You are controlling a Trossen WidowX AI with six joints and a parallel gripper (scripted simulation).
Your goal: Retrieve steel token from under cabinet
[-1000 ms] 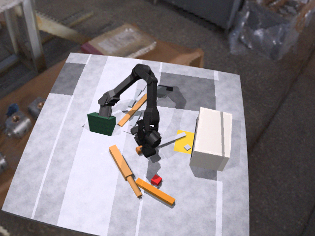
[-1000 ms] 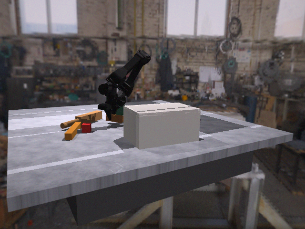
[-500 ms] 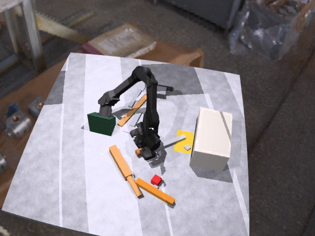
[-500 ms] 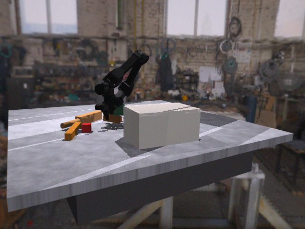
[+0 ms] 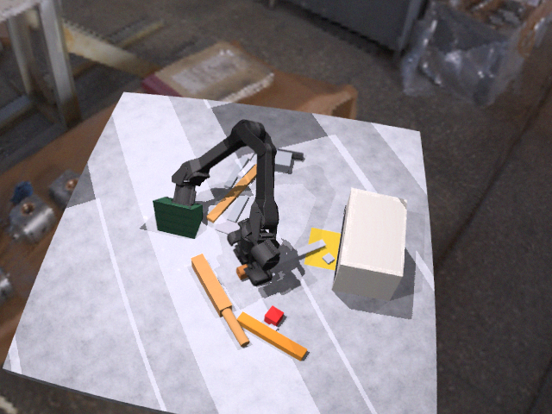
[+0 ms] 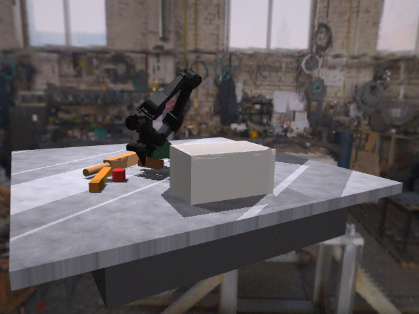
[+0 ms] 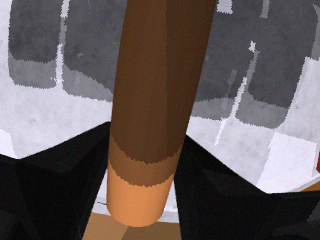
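The steel token (image 5: 329, 258) is a small grey square lying on the yellow marked area (image 5: 313, 235), near the cabinet's front. The cream cabinet (image 5: 374, 231) (image 6: 232, 177) stands at the right in the top view. My gripper (image 5: 251, 270) (image 6: 143, 159) (image 7: 144, 135) is shut on the orange round handle (image 5: 241, 271) (image 6: 154, 163) (image 7: 137, 200) of a tool. The tool's grey strip (image 5: 311, 249) reaches over the yellow area, its tip beside the token with a small gap showing. Whether the strip touches the table is unclear. The cabinet hides token and strip in the exterior view.
An orange block with a round handle (image 5: 210, 285) (image 6: 122, 160), an orange bar (image 5: 272, 336) (image 6: 99, 178) and a red cube (image 5: 273, 316) (image 6: 118, 174) lie at the near side. Another orange bar (image 5: 231, 193) and grey pieces lie near the green block (image 5: 178, 218).
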